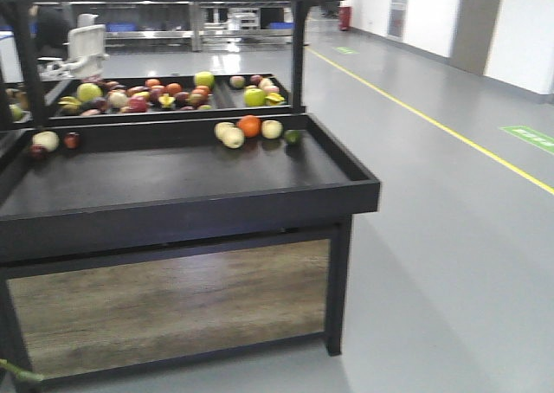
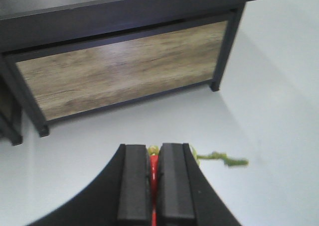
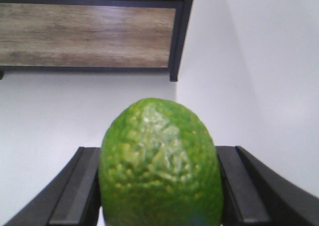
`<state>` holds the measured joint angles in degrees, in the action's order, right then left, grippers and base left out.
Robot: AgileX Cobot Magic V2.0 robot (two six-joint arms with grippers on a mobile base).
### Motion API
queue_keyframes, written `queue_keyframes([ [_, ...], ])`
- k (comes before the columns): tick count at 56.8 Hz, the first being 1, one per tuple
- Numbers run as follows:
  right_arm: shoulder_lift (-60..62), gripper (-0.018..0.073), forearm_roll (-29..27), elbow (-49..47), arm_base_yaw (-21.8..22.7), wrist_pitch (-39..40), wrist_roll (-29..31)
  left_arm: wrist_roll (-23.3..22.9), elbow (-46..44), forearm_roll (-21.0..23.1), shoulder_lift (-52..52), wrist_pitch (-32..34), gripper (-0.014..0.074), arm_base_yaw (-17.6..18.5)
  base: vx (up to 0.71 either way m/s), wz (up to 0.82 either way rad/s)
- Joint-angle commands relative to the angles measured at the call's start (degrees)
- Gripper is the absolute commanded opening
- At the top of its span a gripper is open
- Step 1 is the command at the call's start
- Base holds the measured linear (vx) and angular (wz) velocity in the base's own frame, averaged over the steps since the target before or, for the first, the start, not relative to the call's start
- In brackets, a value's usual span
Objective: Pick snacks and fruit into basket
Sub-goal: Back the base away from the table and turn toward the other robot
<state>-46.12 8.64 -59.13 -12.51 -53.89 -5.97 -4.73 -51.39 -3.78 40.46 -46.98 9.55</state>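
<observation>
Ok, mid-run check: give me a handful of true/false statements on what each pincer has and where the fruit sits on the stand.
1. The right pincer is shut on a bumpy green fruit. True.
2. The left pincer is wide open and empty. False: its fingers stand close together with something thin, red and yellow-green between them; what it is cannot be told.
3. An orange lies among pale fruits at the back of the stand's front tray. True.
4. The basket sits on the front tray. False: no basket shows in any view.
5. The stand's lower panel is wood-grained. True.
6. The rear tray holds no fruit. False: it holds many mixed fruits.
</observation>
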Motion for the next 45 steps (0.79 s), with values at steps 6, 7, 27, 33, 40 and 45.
queue_keyframes([
  [6, -0.04, -0.0007, 1.94, -1.80, 0.13, 4.39, 0.34, -0.33, -1.89, -0.01, 0.25, 3.91, -0.0006, 0.09, -0.15, -0.49],
  [7, -0.04, -0.0007, 1.94, -1.80, 0.13, 4.34, 0.34, -0.33, -1.89, -0.01, 0.25, 3.91, -0.0006, 0.09, -0.15, -0.54],
  [27, 0.02, -0.0007, 1.88, -1.80, 0.13, 4.33, 0.34, -0.33, -1.89, -0.01, 0.25, 3.79, -0.0006, 0.09, -0.16, -0.64],
  [33, 0.02, -0.0007, 1.88, -1.80, 0.13, 4.05, 0.34, -0.33, -1.89, -0.01, 0.25, 3.79, -0.0006, 0.09, -0.16, -0.72],
  [40, 0.07, -0.0007, 1.88, -1.80, 0.13, 3.76, 0.34, -0.33, -1.89, -0.01, 0.25, 3.71, -0.0006, 0.09, -0.16, -0.74],
  [45, 0.07, -0.0007, 1.88, -1.80, 0.13, 3.76, 0.34, -0.33, -1.89, -0.01, 0.25, 3.63, -0.0006, 0.09, -0.17, -0.76],
])
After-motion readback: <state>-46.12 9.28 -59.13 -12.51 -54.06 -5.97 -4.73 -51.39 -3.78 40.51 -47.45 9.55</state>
